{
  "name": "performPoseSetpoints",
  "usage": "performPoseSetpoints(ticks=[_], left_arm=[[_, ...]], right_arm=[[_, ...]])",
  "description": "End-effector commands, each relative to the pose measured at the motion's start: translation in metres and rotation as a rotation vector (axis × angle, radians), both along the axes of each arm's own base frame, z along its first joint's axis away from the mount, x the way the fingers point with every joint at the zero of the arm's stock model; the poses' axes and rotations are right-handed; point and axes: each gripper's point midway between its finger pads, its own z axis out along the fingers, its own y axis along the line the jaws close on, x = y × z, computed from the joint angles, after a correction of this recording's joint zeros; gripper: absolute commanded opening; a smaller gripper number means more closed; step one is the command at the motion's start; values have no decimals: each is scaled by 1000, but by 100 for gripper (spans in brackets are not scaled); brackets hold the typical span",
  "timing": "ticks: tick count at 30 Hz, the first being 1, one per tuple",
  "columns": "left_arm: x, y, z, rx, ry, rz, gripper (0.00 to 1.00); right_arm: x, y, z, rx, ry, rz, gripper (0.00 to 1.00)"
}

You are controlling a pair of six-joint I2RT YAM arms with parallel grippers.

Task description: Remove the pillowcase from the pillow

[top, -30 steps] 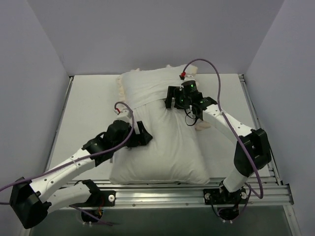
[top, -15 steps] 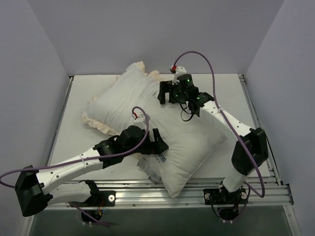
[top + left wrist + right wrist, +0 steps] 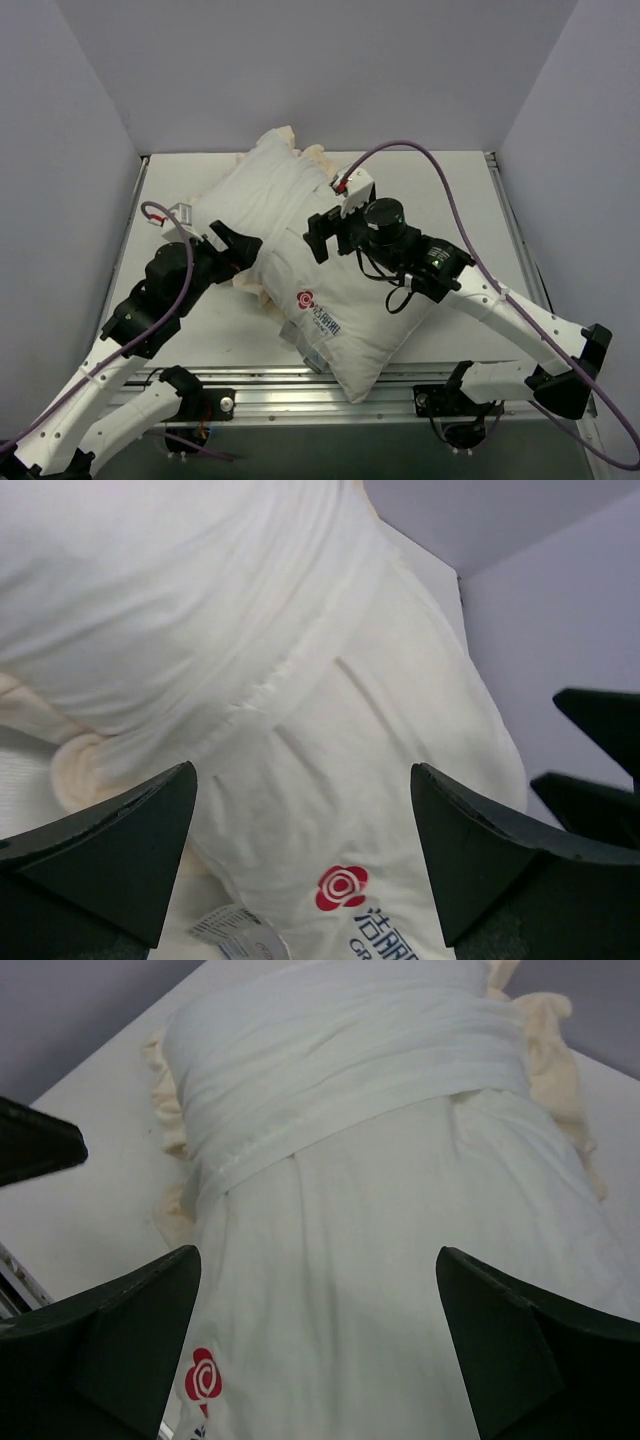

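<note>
The pillow (image 3: 365, 310) lies diagonally on the table, its bare near half showing a red flower logo (image 3: 305, 299) and a paper label. The pillowcase (image 3: 265, 195), pale side out with a cream frill (image 3: 290, 135), still wraps the far half. Its hem crosses the pillow (image 3: 380, 1290) below the pillowcase (image 3: 330, 1060). My left gripper (image 3: 246, 257) is open at the pillow's left flank, facing the pillow (image 3: 380, 780) and the pillowcase (image 3: 150, 610). My right gripper (image 3: 312, 238) hovers open above the pillow's middle. Both the left gripper (image 3: 303, 780) and the right gripper (image 3: 318, 1255) hold nothing.
The white table (image 3: 180, 180) is enclosed by pale walls on three sides. A metal rail (image 3: 400, 385) runs along the near edge, and the pillow's near corner reaches it. More frill (image 3: 250, 290) bunches under the pillow's left side.
The pillow has swung from straight to diagonal and its logo now shows. My left arm has drawn back to the left. My right gripper has opened wider and moved nearer over the pillow.
</note>
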Motion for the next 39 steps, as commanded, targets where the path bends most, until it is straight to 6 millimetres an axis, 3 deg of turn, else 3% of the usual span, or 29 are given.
performPoseSetpoints(ticks=[1, 5, 10, 15, 19, 23, 25, 26, 29, 39], left_arm=[[-2, 30, -38, 34, 82, 75, 96], [2, 48, -68, -14, 121, 119, 96], [2, 47, -104, -92, 138, 108, 96], [0, 48, -120, -94, 130, 105, 96], [-1, 45, -131, -101, 129, 85, 97], [2, 42, -142, -106, 131, 81, 98], [6, 41, -150, -101, 139, 81, 100], [4, 36, -152, -108, 148, 53, 100], [8, 32, -158, -109, 158, 38, 91], [23, 27, -168, -116, 140, 45, 74]], right_arm=[[-16, 5, -50, -178, 26, -2, 100], [-42, 24, -72, -302, 3, 33, 100], [-58, 40, -99, -456, -28, 27, 100], [-62, 50, -116, -534, -53, 5, 100], [-60, 55, -146, -610, -39, 1, 100], [-54, 47, -181, -701, -35, -33, 100], [-47, 40, -194, -739, -29, -64, 81], [-46, 37, -199, -750, -23, -72, 49], [-45, 34, -200, -742, -22, -90, 0], [-45, 34, -190, -691, -19, -87, 0]])
